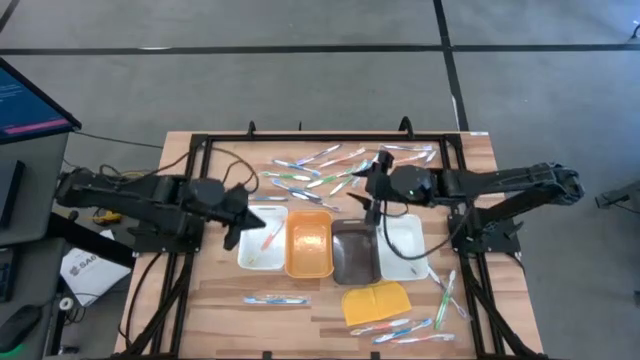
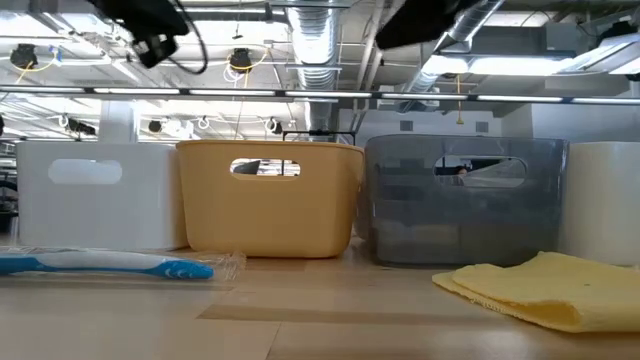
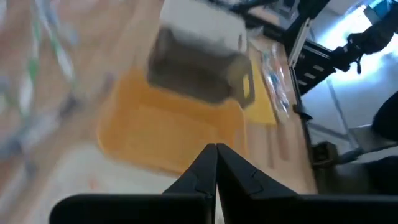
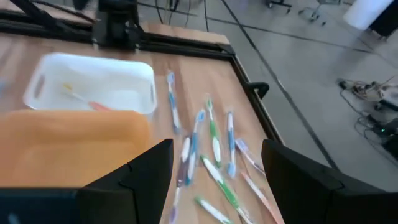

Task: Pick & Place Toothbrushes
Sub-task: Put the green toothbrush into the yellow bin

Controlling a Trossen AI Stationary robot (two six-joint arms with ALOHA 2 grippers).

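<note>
Left gripper [image 1: 232, 212]: I see its fingers pressed together, empty, over the white tray [image 1: 262, 238].
Right gripper [image 4: 214, 163]: I see it spread wide, holding nothing, above the toothbrushes [image 1: 318, 170].
Toothbrushes: scattered behind the trays; one lies in the white tray.

Thin plastic toothbrushes with pink, orange, green, blue and white handles [image 1: 318, 172] lie scattered flat and criss-crossed on the far part of the wooden table [image 1: 210, 290]. One orange-pink toothbrush [image 1: 270, 238] lies slanted inside the left white tray [image 1: 248, 255]. A single blue-and-white toothbrush [image 1: 275, 298] lies flat near the front edge. More toothbrushes [image 1: 445, 290] lie at the front right, beside the yellow pad [image 1: 377, 300].
</note>
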